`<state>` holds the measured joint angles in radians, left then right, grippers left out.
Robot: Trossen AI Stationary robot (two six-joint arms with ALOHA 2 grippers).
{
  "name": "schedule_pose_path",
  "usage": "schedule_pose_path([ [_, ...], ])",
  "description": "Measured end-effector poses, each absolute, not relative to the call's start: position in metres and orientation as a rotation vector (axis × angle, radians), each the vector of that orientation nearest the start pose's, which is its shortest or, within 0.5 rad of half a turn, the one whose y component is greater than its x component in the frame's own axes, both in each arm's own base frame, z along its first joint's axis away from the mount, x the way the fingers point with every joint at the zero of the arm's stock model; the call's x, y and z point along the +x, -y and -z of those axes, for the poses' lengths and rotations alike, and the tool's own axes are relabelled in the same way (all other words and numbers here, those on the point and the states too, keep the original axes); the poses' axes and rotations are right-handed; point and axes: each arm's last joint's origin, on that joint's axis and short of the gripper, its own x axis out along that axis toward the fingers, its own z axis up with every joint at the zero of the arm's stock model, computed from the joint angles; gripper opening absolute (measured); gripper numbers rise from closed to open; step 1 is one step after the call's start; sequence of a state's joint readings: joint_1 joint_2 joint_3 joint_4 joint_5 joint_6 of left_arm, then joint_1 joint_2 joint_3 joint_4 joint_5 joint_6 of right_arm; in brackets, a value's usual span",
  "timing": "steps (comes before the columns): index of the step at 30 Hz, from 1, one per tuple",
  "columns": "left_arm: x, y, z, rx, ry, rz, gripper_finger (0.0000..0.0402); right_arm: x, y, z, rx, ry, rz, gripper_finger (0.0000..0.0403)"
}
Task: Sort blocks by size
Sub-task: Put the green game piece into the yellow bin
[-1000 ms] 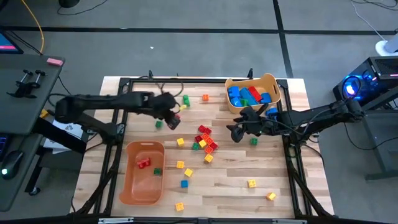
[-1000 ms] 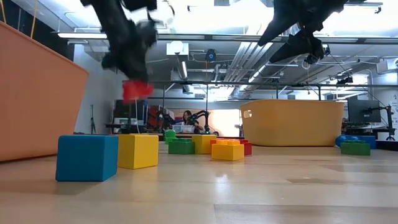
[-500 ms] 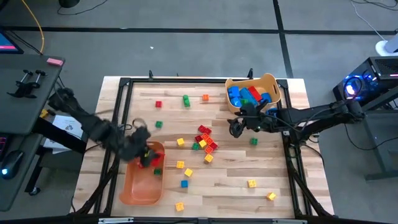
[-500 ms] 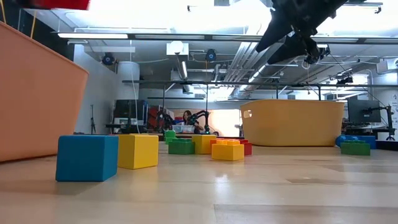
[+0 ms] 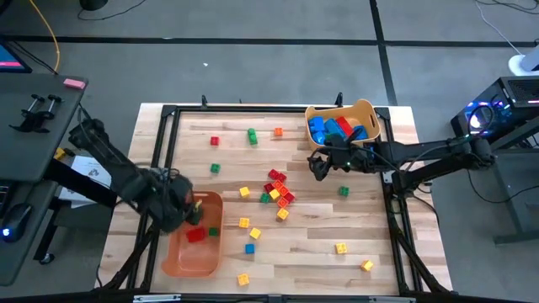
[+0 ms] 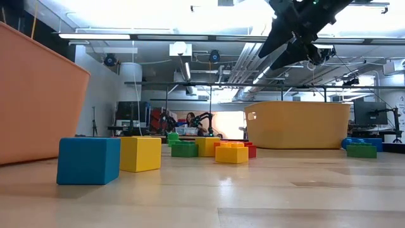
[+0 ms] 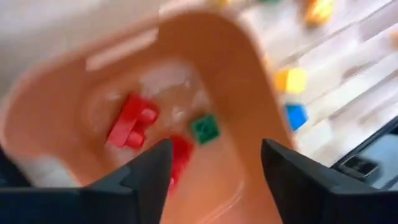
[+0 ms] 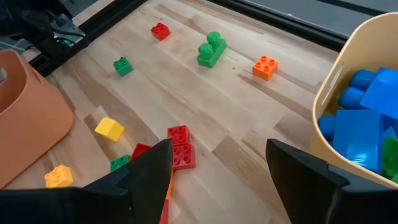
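From my remote station, the sort looks about a third done: the left gripper [image 5: 192, 215] hangs over the near orange bin [image 5: 181, 263], its fingers spread wide and empty in the left wrist view, with 2 red bricks [image 7: 132, 119] and 1 small green cube [image 7: 205, 129] lying on the bin floor below. The tan bin [image 5: 368, 111] at the far right corner of the desk [image 5: 320, 257] already holds a heap of large blue bricks [image 5: 321, 131] plus red and green ones. The right gripper [image 5: 317, 167] hovers just in front of that bin, above the boards, open and carrying nothing. I still count plenty of blocks loose on the desk: a red cube [image 5: 215, 140], a green piece [image 5: 252, 135] and an orange brick [image 5: 278, 131] near the far edge, a green cube [image 5: 215, 168] mid-left, a red, orange, yellow and green cluster [image 5: 278, 190] at centre, a lone green cube [image 5: 344, 191] to its right, and yellow and blue cubes [image 5: 249, 248] scattered along the near edge. I judge that roughly twice as many pieces wait outside the bins as lie in them, so many pickups remain for both arms.
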<state>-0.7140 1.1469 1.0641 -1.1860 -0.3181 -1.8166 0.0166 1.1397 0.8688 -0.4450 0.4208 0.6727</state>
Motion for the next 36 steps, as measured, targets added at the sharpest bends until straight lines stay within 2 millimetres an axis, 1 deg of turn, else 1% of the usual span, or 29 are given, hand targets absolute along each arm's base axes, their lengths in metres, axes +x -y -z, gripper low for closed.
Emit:
schedule_pose_path([
  [1, 0.148, 0.109, -0.297, -0.973, -0.939, -0.685, 0.0243, 0.233, 0.008, -0.274, 0.484, -0.542, 0.598, 0.0256],
  [3, 0.149, 0.088, -0.306, -0.962, -0.811, -0.713, 0.0256, 0.233, 0.009, -0.274, 0.488, -0.538, 0.595, 0.0256],
  [5, 0.153, 0.060, -0.317, -0.943, -0.641, -0.760, 0.0263, 0.234, 0.009, -0.275, 0.492, -0.528, 0.594, 0.0256],
  [7, 0.161, 0.031, -0.325, -0.917, -0.525, -0.833, 0.0265, 0.236, 0.009, -0.277, 0.514, -0.501, 0.591, 0.0256],
  [9, 0.172, 0.001, -0.328, -0.867, -0.491, -0.887, 0.0265, 0.237, 0.009, -0.278, 0.546, -0.471, 0.591, 0.0256],
  [11, 0.191, -0.029, -0.325, -0.824, -0.508, -0.896, 0.0265, 0.238, 0.009, -0.280, 0.579, -0.441, 0.591, 0.0256],
  [13, 0.216, -0.060, -0.315, -0.813, -0.517, -0.868, 0.0266, 0.239, 0.008, -0.281, 0.602, -0.421, 0.591, 0.0256],
  [15, 0.243, -0.089, -0.299, -0.809, -0.523, -0.832, 0.0266, 0.240, 0.008, -0.283, 0.626, -0.399, 0.590, 0.0256],
  [18, 0.276, -0.126, -0.261, -0.825, -0.547, -0.879, 0.0266, 0.241, 0.008, -0.284, 0.657, -0.380, 0.592, 0.0256],
  [20, 0.294, -0.144, -0.233, -0.878, -0.597, -0.914, 0.0266, 0.241, 0.008, -0.284, 0.679, -0.373, 0.597, 0.0256],
  [23, 0.310, -0.162, -0.197, -0.938, -0.696, -0.951, 0.0266, 0.241, 0.008, -0.284, 0.703, -0.365, 0.603, 0.0256],
  [25, 0.317, -0.170, -0.182, -0.958, -0.726, -0.976, 0.0266, 0.241, 0.009, -0.284, 0.709, -0.363, 0.604, 0.0256],
  [29, 0.329, -0.180, -0.166, -0.923, -0.732, -1.058, 0.0266, 0.241, 0.008, -0.284, 0.724, -0.359, 0.608, 0.0256],
  [32, 0.335, -0.184, -0.155, -0.930, -0.751, -1.075, 0.0266, 0.241, 0.008, -0.284, 0.727, -0.359, 0.607, 0.0256],
  [35, 0.333, -0.183, -0.136, -0.969, -0.802, -1.129, 0.0266, 0.241, 0.008, -0.284, 0.725, -0.360, 0.606, 0.0256],
  [36, 0.334, -0.183, -0.136, -0.984, -0.786, -1.142, 0.0266, 0.241, 0.008, -0.284, 0.724, -0.360, 0.606, 0.0256],
])
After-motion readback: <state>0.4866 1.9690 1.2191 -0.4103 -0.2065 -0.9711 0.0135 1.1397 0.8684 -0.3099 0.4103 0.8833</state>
